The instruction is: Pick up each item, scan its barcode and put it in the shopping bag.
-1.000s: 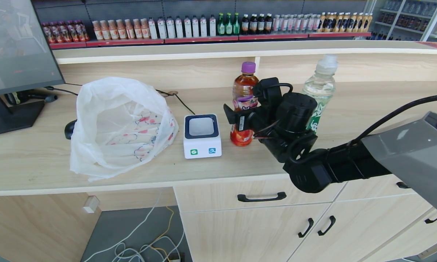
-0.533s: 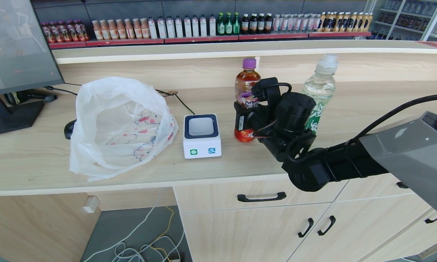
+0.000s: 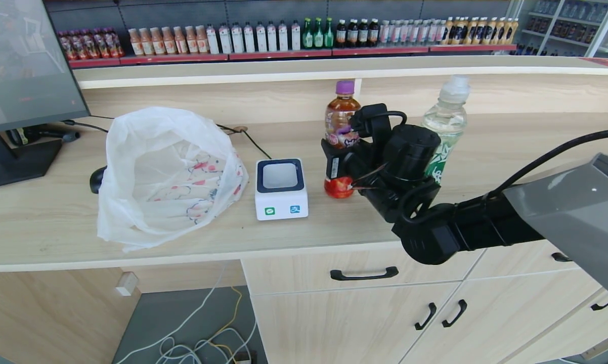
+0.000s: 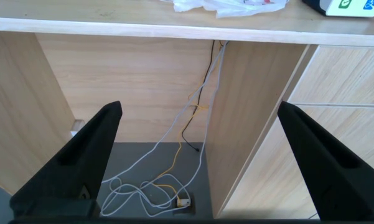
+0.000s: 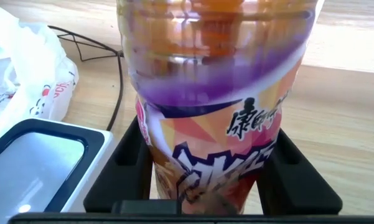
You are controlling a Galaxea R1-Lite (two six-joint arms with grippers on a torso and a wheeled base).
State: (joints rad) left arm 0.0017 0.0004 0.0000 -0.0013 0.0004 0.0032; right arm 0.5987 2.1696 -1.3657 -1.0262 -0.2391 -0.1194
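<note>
An amber tea bottle [image 3: 340, 117] with a purple cap stands upright just right of the white scanner [image 3: 280, 188]. My right gripper [image 3: 337, 165] is shut on its lower half. In the right wrist view the black fingers [image 5: 129, 163] press both sides of the tea bottle [image 5: 218, 93], with the scanner [image 5: 37, 163] beside it. I cannot tell if the base touches the counter. A clear water bottle [image 3: 445, 121] stands behind the right arm. The white shopping bag [image 3: 167, 172] lies open left of the scanner. My left gripper [image 4: 199, 163] is open in front of the counter.
A monitor [image 3: 26, 65] and a black mouse [image 3: 96, 179] sit at the counter's left end. A cable [image 3: 253, 141] runs behind the scanner. A raised ledge [image 3: 334, 76] backs the counter [image 3: 56, 222]. Drawers with black handles [image 3: 363, 275] are below.
My right gripper went from open beside the tea bottle to shut on it. The bottle has shifted slightly back and up in the head view.
</note>
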